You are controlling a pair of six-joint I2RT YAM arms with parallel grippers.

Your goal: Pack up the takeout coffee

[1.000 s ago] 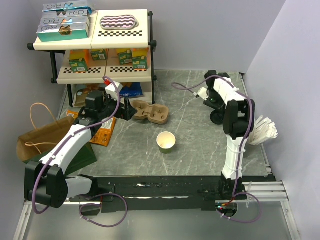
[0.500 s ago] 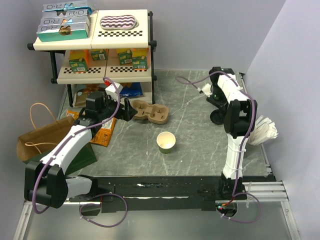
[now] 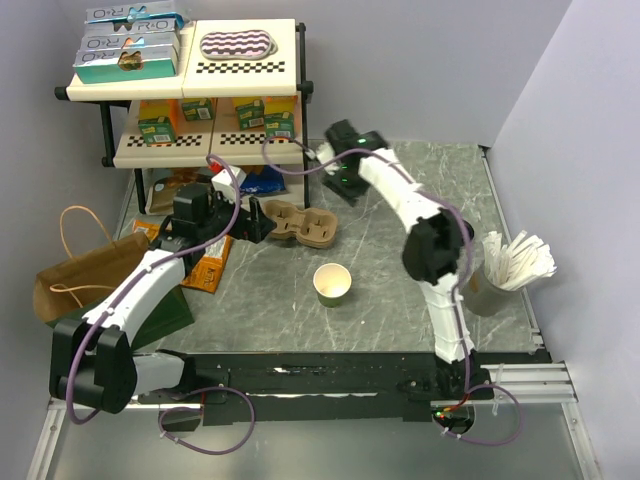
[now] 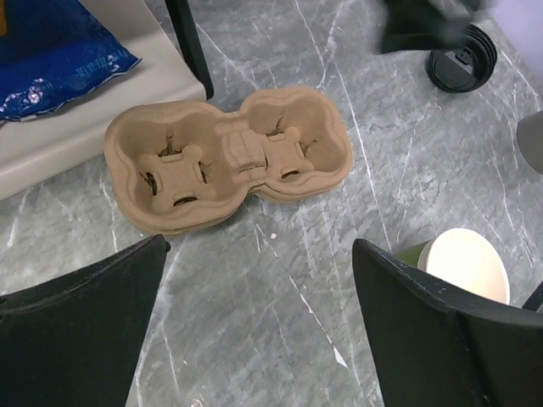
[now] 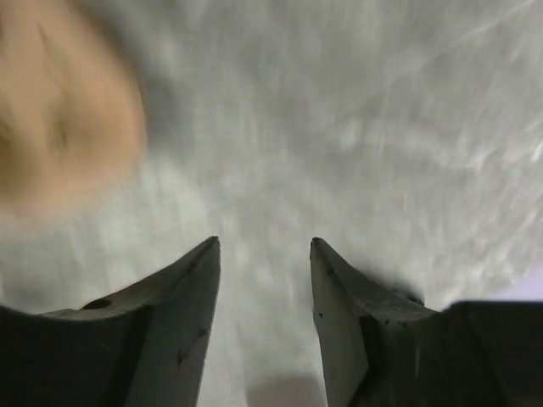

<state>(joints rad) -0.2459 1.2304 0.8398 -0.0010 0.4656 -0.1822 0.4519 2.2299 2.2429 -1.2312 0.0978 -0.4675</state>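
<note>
Nearest the arm bases: small green paper cup with a cream inside [image 3: 332, 284], upright and lidless on the grey marbled tabletop [image 3: 400, 310], touching nothing. Just beyond, slightly left: brown moulded-pulp two-well carrier [image 3: 300, 224], both wells empty. Barely begun, by the look of it: neither capped nor seated in a well.

Left gripper [image 4: 254, 254] hovering well up just short of the carrier, fingers spread wide, nothing between. Right gripper [image 5: 265, 246] farther off, stretched across past the carrier's far side, fingers parted with only bare table in the gap; wrist view smeared. Round black plastic lid [image 4: 462, 64] flat on the table near that gripper, held by nothing.

Next move, likely: pinch the lid by its rim and bring it square over the cup, or else lift the cup by its wall into a well. Needs a light grip either way, given thin paper walls.

Open tabletop to the right of the cup. Tighter at the back, with the black-framed shelf rack [image 3: 200, 120] close behind the carrier. Grey cup of white sticks [image 3: 500, 275] near the right edge, close to the right arm's elbow; worth a wide berth.
</note>
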